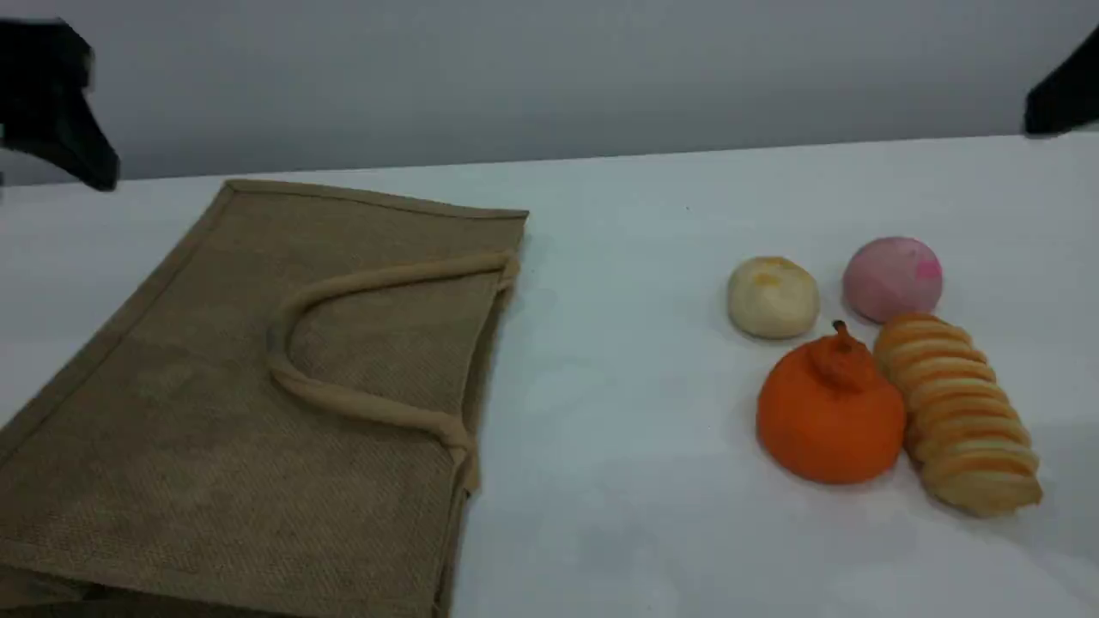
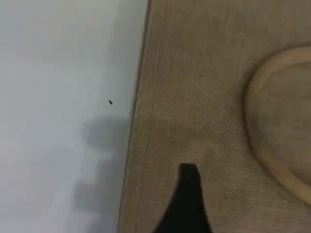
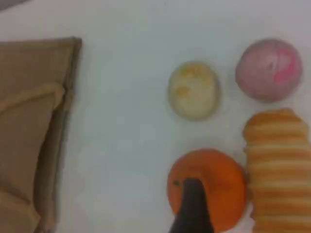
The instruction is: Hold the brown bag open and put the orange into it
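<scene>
Left gripper (image 1: pixel 86 163), jaws spread and empty, at far left; brown bag (image 1: pixel 258 386) flat on the table (image 1: pixel 618 343), left; orange (image 1: pixel 828 416) near right, just beside a striped roll (image 1: pixel 957 412); right gripper (image 1: pixel 1060 107), spread, far right.

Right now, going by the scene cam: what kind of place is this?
Probably a robot test bench, not a real kitchen: a plain white table against a bare grey wall, with only a few staged props laid out, a flat brown bag, the orange and a twisted bread roll.
</scene>
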`<move>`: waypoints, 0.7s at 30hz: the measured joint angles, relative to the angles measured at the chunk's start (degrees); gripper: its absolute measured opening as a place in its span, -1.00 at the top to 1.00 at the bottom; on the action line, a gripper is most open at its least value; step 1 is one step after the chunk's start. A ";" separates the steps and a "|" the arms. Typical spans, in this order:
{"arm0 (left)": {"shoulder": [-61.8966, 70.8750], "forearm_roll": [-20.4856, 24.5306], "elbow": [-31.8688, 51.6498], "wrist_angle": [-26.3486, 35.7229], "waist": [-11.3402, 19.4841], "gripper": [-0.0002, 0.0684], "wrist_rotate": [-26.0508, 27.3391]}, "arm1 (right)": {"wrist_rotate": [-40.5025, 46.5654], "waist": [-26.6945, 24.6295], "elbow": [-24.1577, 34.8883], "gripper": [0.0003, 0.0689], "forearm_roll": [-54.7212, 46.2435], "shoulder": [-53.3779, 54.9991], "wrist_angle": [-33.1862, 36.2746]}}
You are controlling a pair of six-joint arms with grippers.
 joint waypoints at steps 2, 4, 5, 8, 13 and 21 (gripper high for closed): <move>3.04 -0.36 -1.09 -1.80 -0.05 -0.61 0.00 | -5.40 0.00 -0.34 -0.39 5.25 2.66 -0.06; 6.15 -1.88 -2.24 -2.64 -0.05 -0.58 0.39 | -10.22 0.00 -1.14 -0.39 10.21 5.14 0.44; 7.40 -2.10 -2.88 -2.63 -0.05 -0.57 0.59 | -12.66 0.00 -1.45 -0.39 12.82 6.05 0.85; 11.53 -2.29 -4.68 -3.31 -0.05 -0.55 0.64 | -19.00 0.00 -2.29 -0.39 19.29 8.56 1.66; 16.91 -3.51 -8.13 -3.79 -0.79 -0.55 2.22 | -25.67 0.00 -3.42 -0.39 26.17 10.99 1.66; 25.20 -3.75 -14.57 -2.84 -4.36 -0.55 3.34 | -26.43 0.00 -4.59 -0.39 26.55 12.32 1.89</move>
